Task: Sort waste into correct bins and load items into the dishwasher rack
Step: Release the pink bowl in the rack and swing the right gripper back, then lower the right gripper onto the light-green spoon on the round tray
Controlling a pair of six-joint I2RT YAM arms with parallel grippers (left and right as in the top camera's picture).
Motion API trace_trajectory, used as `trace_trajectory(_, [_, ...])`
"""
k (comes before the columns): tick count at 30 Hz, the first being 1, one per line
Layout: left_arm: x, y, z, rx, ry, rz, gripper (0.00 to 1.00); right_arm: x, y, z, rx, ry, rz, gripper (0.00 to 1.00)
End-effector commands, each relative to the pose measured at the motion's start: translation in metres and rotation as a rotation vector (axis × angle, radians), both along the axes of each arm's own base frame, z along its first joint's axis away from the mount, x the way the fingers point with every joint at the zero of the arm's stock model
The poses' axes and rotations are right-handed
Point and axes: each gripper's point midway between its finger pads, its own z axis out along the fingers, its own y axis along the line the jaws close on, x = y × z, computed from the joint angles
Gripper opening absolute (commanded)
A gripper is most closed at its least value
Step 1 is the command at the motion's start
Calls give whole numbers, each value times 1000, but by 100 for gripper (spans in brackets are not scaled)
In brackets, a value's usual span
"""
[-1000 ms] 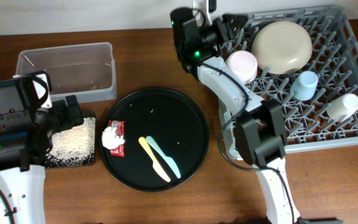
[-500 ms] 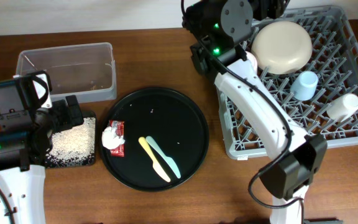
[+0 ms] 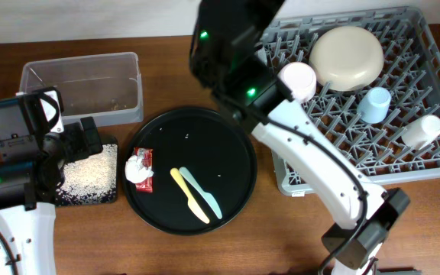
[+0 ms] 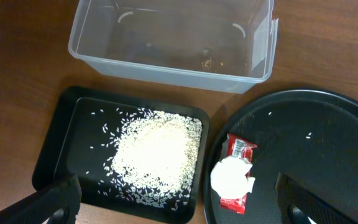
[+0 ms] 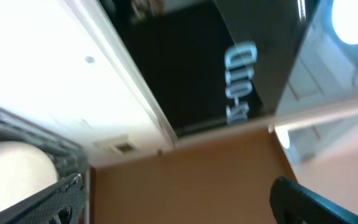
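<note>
The grey dishwasher rack (image 3: pixel 434 164) at the right holds the cream plate (image 3: pixel 346 55), the small white bowl (image 3: pixel 298 79), the light blue cup (image 3: pixel 374 104) and the white cup (image 3: pixel 422 130). The crumpled wrapper (image 3: pixel 140 168) and the yellow (image 3: pixel 188 195) and pale green utensils (image 3: pixel 205 195) lie on the round black tray (image 3: pixel 228 145). The rice heap (image 4: pixel 155 152) lies in the shallow black tray (image 4: pixel 61 143), beside the clear tub (image 4: pixel 166 59). My left gripper (image 4: pixel 179 208) is open above the rice tray and the wrapper (image 4: pixel 234 175). My right gripper (image 5: pixel 179 202) is open, empty and raised, pointing away over the table's back edge.
The raised right arm (image 3: pixel 228 46) fills the top centre of the overhead view and hides part of the rack's left rear. The left arm (image 3: pixel 17 176) stands at the table's left edge. A few rice grains are scattered on the round tray (image 4: pixel 309 137).
My right arm has lifted and swung left, away from the rack's left rear corner and the white bowl. The left arm and all objects are unchanged.
</note>
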Motion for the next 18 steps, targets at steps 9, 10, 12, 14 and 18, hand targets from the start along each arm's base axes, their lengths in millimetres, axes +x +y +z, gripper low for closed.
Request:
trace_trajectory(9, [0,2,5,8,-13,7,99,-49,93,-111,772,361,470,99])
trace_trajectory(10, [0,2,5,8,-13,7,99,-56,94,-125,851,424,455,99])
trace_trajectory(12, [0,2,5,8,-13,7,99,-73,96,-153,1018,567,399,99])
trace_trajectory(14, [0,2,5,8,-13,7,99,-86,93,-170,1127,667,336,99])
trace_trajectory(18, [0,2,5,8,-13,7,99,-101,86,-202,1236,822,202,88])
